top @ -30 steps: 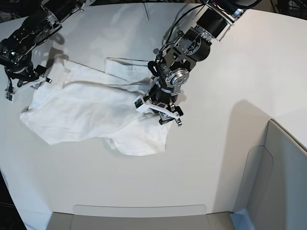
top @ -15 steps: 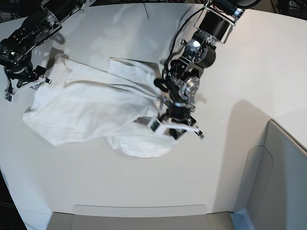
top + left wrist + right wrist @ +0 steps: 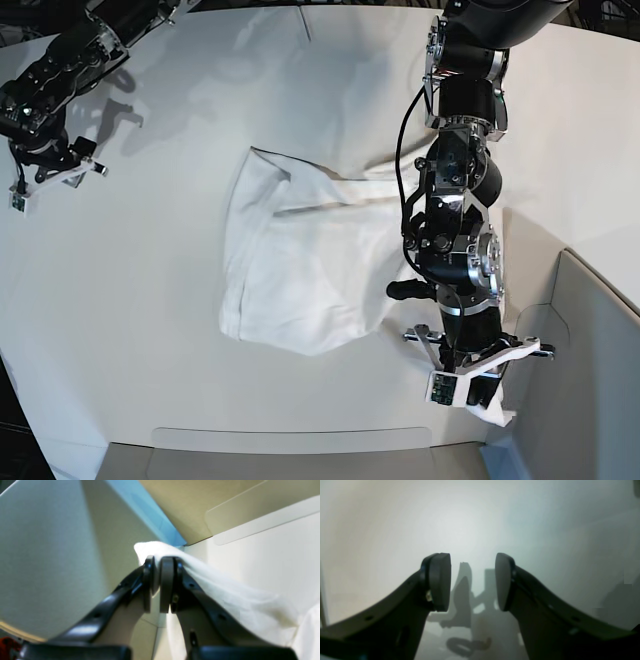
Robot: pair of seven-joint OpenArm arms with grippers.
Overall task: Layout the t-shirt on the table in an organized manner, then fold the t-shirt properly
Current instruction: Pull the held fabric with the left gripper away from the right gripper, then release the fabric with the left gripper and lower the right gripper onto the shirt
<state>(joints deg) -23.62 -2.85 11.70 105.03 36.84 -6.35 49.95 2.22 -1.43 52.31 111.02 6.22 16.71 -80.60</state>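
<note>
Holding a pinch of the t-shirt (image 3: 300, 265) at the near edge of the table (image 3: 150, 350), my left gripper (image 3: 480, 375) has its pads nearly together with white cloth squeezed between them, and the wrist view shows the fabric draping away from the pinch. From that grip the shirt runs as a stretched band away and across toward the table's middle, where the bulk lies rumpled; its long axis follows that same diagonal. I judge the next pull should go along this line, and this arm is plainly the one placed for it. Farthest off, my right gripper (image 3: 60, 170) hangs with jaws wide and empty, well apart from the cloth.
</note>
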